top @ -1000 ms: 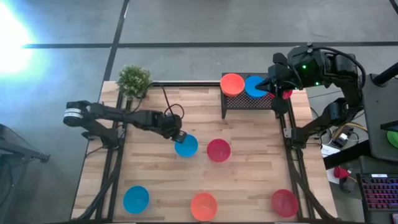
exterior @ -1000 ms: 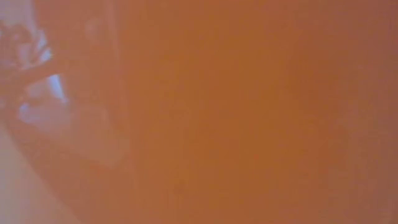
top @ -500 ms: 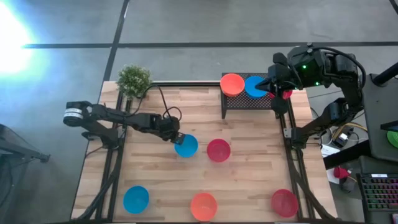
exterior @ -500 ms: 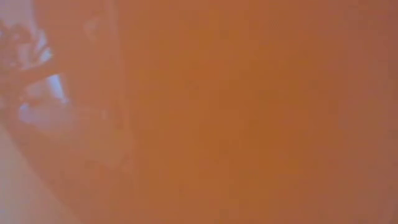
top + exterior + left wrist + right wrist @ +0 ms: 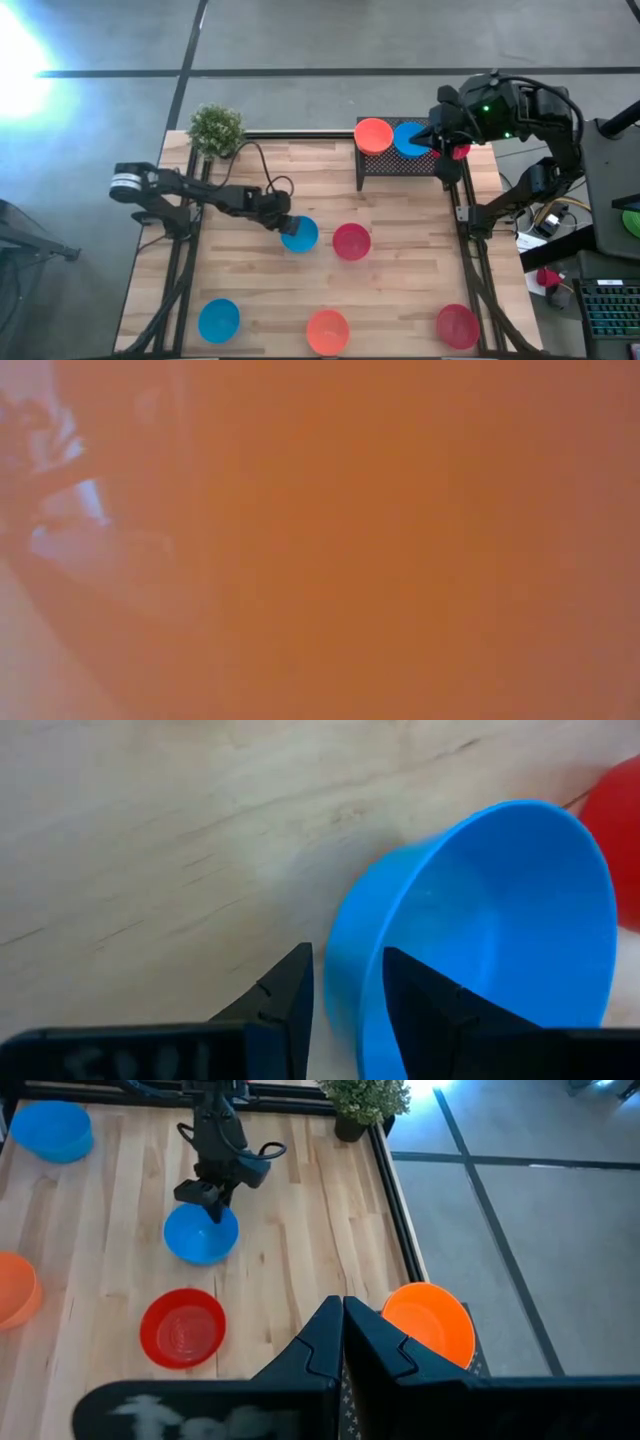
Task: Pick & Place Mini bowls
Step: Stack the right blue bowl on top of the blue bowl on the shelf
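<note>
- Jaws on the left gripper (image 5: 345,995) straddling the rim of the middle blue bowl (image 5: 299,234), one finger outside the wall, one inside, closing on it. Not clamped yet.
- Bowl still flat on the table, just seen at a slant in the left wrist view, so probably about to be gripped.
- Red bowl (image 5: 351,241) sitting just beyond that blue one, near but apart.
- Right gripper (image 5: 343,1330) parked over the black rack (image 5: 400,170), fingers pressed together on nothing visible in the right wrist view.
- Orange bowl (image 5: 373,134) and another blue bowl (image 5: 408,138) already resting on the rack right beside those shut jaws; bit of red peeking out past the arm, can't say what exactly.
- Well away from both grippers: a blue bowl (image 5: 218,320), an orange bowl (image 5: 327,331) and a red one (image 5: 457,326) waiting along the near edge.
- Low view totally blocked by something orange, useless.
- Step in hand, at a guess: the pick on the middle blue bowl. Next move likely needs a clean lift without nudging the red neighbour, then a carry toward the rack.
</note>
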`<state>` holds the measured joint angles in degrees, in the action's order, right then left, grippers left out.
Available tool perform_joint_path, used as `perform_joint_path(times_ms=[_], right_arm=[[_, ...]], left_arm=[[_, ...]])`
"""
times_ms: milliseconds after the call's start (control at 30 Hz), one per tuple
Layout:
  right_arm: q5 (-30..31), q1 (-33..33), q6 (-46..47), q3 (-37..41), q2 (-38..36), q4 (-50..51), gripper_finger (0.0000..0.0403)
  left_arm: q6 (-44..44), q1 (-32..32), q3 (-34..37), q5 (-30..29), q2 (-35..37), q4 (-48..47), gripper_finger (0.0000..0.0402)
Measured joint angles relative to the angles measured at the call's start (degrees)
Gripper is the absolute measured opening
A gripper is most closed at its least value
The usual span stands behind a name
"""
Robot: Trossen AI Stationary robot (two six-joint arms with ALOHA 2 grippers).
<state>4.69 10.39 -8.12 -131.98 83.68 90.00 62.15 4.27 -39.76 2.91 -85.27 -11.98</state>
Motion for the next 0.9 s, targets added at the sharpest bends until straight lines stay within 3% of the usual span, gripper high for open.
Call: perform_joint_path(times_ms=[133,300,567,733,900], right_arm=[[0.0,0.0,0.1,0.3,0.0,0.0,0.0008],[0.0,0.0,0.0,0.4,0.0,0.0,0.0008],[0.0,0.0,0.0,0.4,0.0,0.0,0.0008],[0.0,0.0,0.0,0.8,0.0,-0.4,0.0008],[4.6,0.0,0.6,2.3,0.0,-0.9,0.0008]], left_arm=[[-0.1,0.0,-0.4,0.2,-0.4,0.0,0.0089],[-0.2,0.0,-0.7,0.6,-0.4,-0.1,0.001],[-3.8,0.0,-6.1,-0.2,0.4,-0.8,0.0002],[-10.9,0.1,-15.0,-6.8,1.5,-7.6,0.0001],[-18.0,0.1,-26.0,-21.2,1.7,-19.9,0.0001]])
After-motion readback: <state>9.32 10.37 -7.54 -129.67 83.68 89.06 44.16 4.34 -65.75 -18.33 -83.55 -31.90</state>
